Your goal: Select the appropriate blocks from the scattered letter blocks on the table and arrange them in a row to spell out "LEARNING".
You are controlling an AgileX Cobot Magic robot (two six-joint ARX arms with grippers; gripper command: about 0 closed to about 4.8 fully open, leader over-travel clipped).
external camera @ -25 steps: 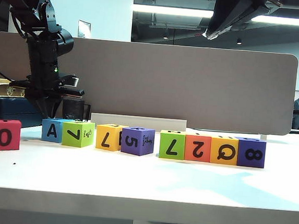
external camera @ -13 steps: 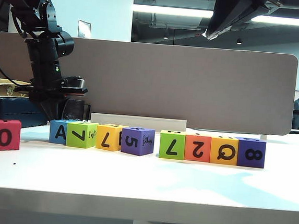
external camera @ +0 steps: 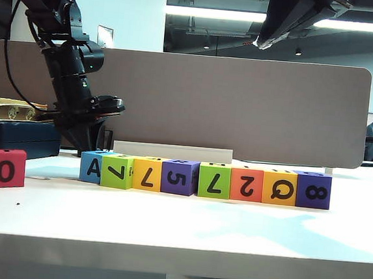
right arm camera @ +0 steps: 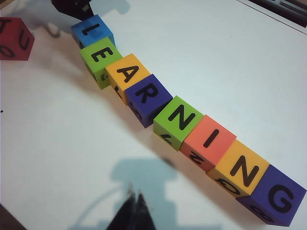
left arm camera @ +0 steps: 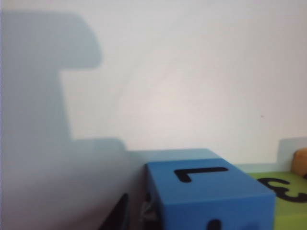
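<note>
Both tools closed: left [external camera: 89, 145] tilted behind blue block [external camera: 91, 166] (touching?), right [right arm camera: 134, 211] hovering.

Bright ceiling strip lights [external camera: 275, 19] overhead; soft arm shadows fall across the plain white worktop [right arm camera: 249, 62]; the left wrist view is blurred.

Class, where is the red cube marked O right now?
Exterior view: the red cube sits alone at the table's far left, apart from the row, nearest the blue cube.
</note>
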